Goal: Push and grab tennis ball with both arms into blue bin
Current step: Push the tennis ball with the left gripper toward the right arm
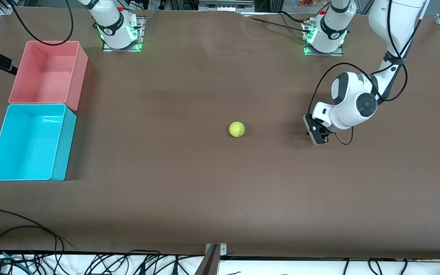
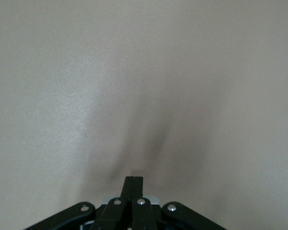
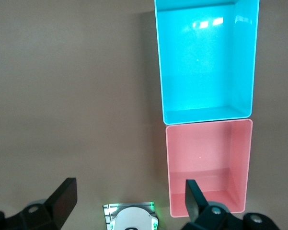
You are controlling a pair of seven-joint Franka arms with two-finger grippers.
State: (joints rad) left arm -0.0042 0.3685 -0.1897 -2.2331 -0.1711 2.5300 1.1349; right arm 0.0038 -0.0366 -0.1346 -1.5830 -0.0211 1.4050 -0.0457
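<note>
The tennis ball [image 1: 236, 129] lies alone on the brown table near its middle. My left gripper [image 1: 316, 134] is shut with nothing in it, low at the table beside the ball toward the left arm's end, with a gap between them. In the left wrist view its closed fingertips [image 2: 134, 184] point at bare table and the ball does not show. The blue bin [image 1: 29, 141] stands empty at the right arm's end. My right gripper [image 3: 129, 190] is open and empty, held high near the bins, looking down on the blue bin [image 3: 206, 62].
An empty pink bin [image 1: 48, 72] touches the blue bin, farther from the front camera; it shows too in the right wrist view as the pink bin [image 3: 208, 163]. Both arm bases [image 1: 118, 34] [image 1: 325, 38] stand along the table's edge. Cables hang off the front edge [image 1: 21, 229].
</note>
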